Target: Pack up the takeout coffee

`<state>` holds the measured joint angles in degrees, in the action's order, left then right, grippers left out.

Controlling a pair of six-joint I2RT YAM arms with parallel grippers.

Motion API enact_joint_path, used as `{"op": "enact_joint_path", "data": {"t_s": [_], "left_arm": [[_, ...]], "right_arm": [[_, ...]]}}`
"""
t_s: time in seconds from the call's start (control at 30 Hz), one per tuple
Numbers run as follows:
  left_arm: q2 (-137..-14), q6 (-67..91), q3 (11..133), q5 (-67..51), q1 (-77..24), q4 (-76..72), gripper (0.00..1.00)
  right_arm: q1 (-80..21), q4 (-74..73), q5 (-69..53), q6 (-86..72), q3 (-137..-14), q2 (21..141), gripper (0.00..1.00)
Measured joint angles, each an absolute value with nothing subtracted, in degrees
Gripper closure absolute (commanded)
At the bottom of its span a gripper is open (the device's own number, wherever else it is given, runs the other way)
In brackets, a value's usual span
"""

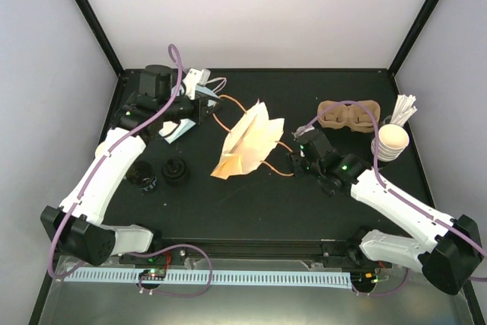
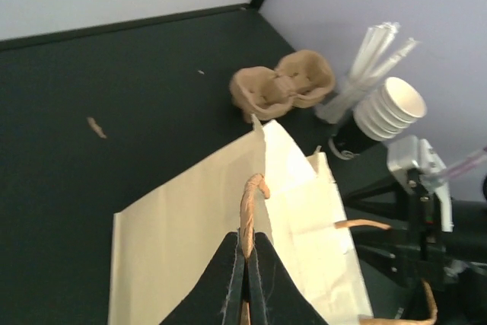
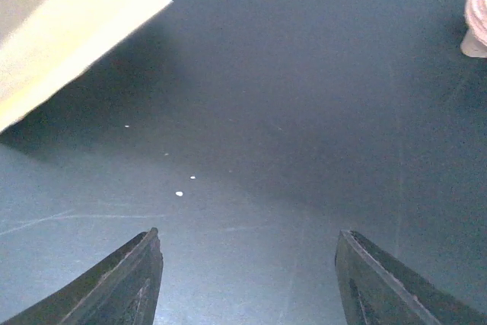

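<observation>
Well, the left gripper is pinched tight on a twisted brown paper handle of the bag. Its dark, tapered fingers meet in a narrow wedge with the cord rising between them. The bag is cream paper, creased and half collapsed, and hangs by its handle from the left gripper over the middle of the matte black table. The right gripper stands wide apart with nothing in it, just beside the bag's right edge. Bare, lightly speckled tabletop shows between its fingers.

A rough brown pulp carrier with two round wells sits at the far right. Near it is a ribbed stack of nested pale cups with thin white sticks poking up. Two round black lids lie near the left arm. I cannot pick out the single coffee cup in any view.
</observation>
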<state>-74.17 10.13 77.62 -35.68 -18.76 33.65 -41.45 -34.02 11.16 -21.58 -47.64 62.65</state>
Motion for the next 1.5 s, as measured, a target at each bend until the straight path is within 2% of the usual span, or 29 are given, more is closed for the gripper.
{"op": "enact_joint_path", "data": {"t_s": [0.2, 0.3, 0.53, 0.7, 1.0, 1.3, 1.5], "left_arm": [[-71.2, 8.2, 77.6, -30.8, -18.7, 34.2, 0.98], [-71.8, 7.4, 77.6, -33.5, -20.1, 34.1, 0.98], [-79.4, 6.1, 77.5, -36.1, -29.9, 34.3, 0.98], [-81.2, 6.1, 77.5, -36.3, -30.8, 34.4, 0.99], [-81.4, 6.0, 77.5, -37.6, -31.8, 34.5, 0.99], [-82.1, 6.0, 77.6, -38.1, -33.0, 35.2, 0.99], [-82.1, 5.9, 78.1, -38.6, -33.5, 35.2, 0.99]], "right_arm": [[-41.5, -35.2, 13.5, -21.7, -47.6, 63.1, 0.30], [-41.5, -34.3, 10.5, -20.9, -47.6, 63.0, 0.25], [-41.5, -29.1, 1.5, -20.4, -45.7, 62.6, 0.18], [-41.5, -27.4, -1.1, -19.6, -45.4, 60.9, 0.13], [-41.5, -24.4, -1.2, -16.9, -45.3, 52.1, 0.09], [-41.5, -22.9, -0.8, -15.8, -47.2, 51.8, 0.03], [-41.5, -22.3, 3.7, -19.9, -48.5, 51.4, 0.02]]}}
